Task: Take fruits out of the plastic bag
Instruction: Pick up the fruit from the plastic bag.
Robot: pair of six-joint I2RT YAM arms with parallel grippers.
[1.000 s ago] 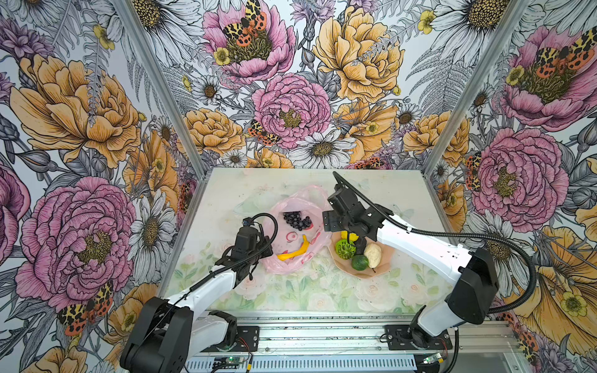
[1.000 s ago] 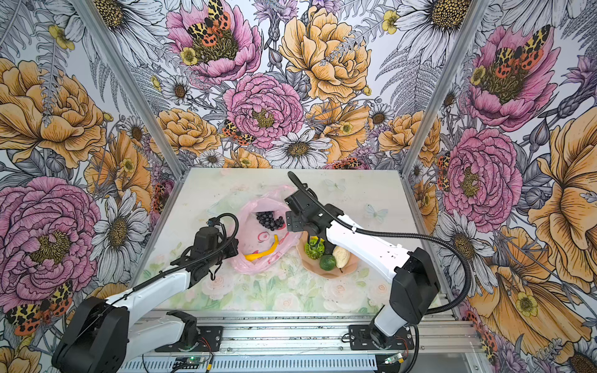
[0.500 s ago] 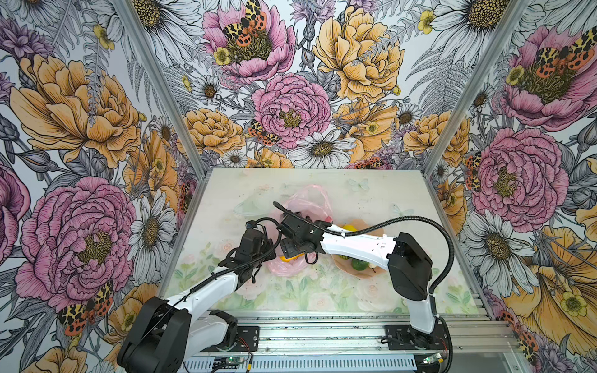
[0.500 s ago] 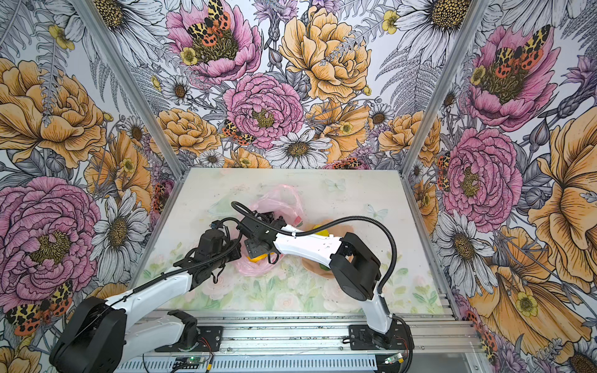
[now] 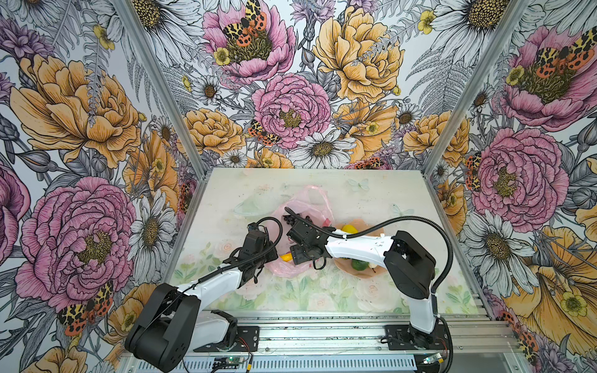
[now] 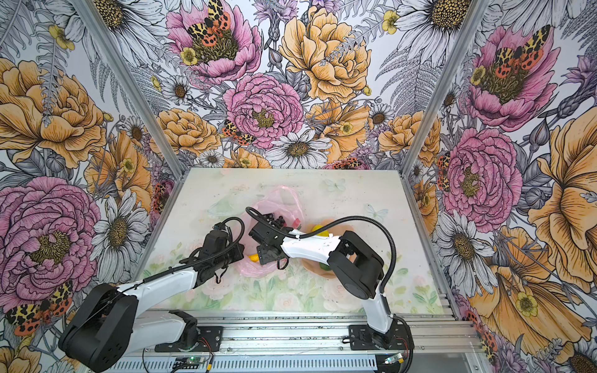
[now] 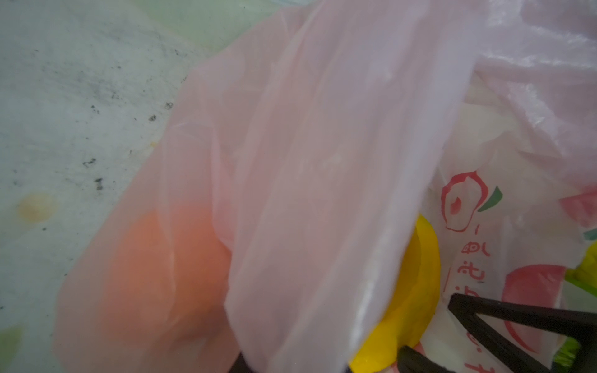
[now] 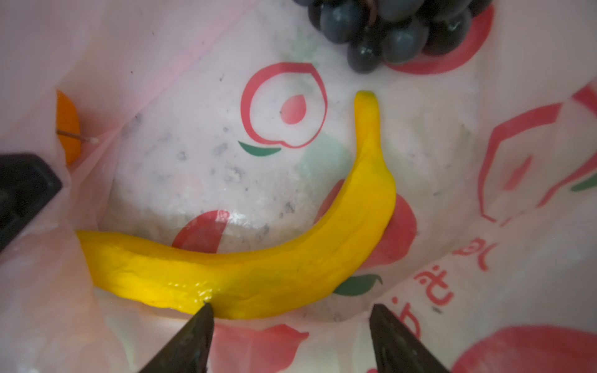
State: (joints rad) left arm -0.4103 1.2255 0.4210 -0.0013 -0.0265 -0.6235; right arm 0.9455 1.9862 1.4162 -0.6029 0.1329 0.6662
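Pink film of the bag point(image 5: 308, 206) now surrounds the right tool point(image 8: 290, 309), which a second ago hung over the dish point(image 5: 349, 270) beside the bag. Its jaws stand apart, one tip touching the banana point(image 8: 290, 264) inside the bag. Grapes point(image 8: 403, 29) are cut off and the orange piece point(image 8: 68, 126) is half veiled. Film partly hides the jaws of the left tool point(image 5: 270, 256) at the bag's edge, but they are just starting to open.
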